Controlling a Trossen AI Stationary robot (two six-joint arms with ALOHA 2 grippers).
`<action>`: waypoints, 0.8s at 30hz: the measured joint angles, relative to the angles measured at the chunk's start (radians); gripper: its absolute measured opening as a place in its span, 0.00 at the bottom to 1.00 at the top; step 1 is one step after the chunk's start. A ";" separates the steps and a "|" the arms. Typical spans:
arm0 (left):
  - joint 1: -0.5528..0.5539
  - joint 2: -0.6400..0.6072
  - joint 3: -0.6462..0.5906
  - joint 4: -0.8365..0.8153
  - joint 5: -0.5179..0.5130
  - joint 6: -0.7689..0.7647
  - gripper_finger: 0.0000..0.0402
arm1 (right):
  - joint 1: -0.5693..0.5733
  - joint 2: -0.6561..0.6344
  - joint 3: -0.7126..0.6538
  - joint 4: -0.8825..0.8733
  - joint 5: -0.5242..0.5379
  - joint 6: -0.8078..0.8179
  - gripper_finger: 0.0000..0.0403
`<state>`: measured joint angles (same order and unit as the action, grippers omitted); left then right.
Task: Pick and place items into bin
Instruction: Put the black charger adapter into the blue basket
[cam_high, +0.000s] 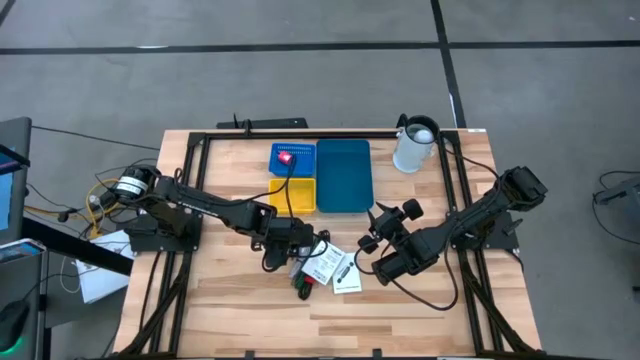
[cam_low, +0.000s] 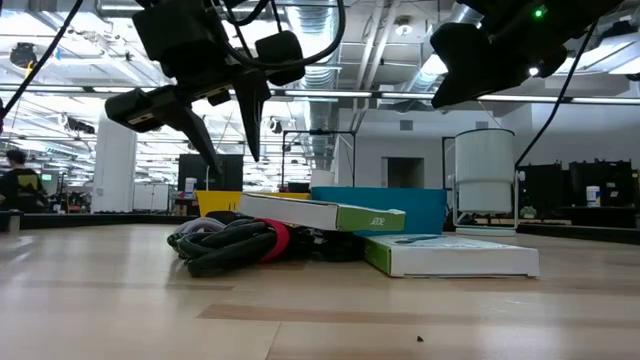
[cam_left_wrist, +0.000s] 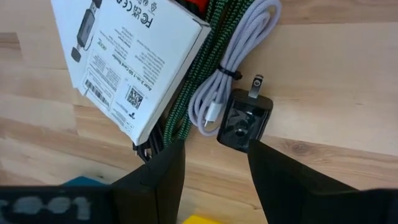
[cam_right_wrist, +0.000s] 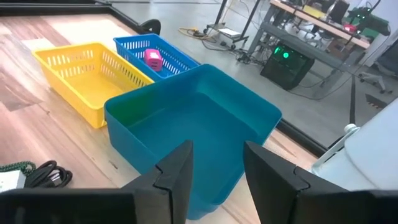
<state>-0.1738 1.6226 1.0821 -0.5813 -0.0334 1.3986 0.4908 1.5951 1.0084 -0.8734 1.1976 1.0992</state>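
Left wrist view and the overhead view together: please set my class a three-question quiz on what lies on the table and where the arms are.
1. True or false: the pink item lies in the yellow basket.
2. Multiple choice: the left pincer hangs open above which thing? A. the white jug B. the black plug beside the white cable C. the teal bin
3. Fill in: the right pincer faces the ____ bin.

Key: 1 false, it is in the blue basket. 2 B. 3 teal.
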 joint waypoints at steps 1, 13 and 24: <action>0.000 0.000 0.000 0.004 0.000 -0.001 0.41 | 0.000 0.000 0.000 0.000 0.000 0.000 0.34; 0.000 0.000 0.000 0.024 0.000 -0.005 0.41 | 0.000 0.000 0.000 0.002 -0.002 0.000 0.33; 0.000 0.000 0.000 0.034 -0.034 -0.030 0.41 | 0.000 0.000 0.000 0.007 -0.022 -0.001 0.33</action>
<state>-0.1741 1.6230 1.0821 -0.5473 -0.0669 1.3682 0.4908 1.5951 1.0084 -0.8661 1.1755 1.0981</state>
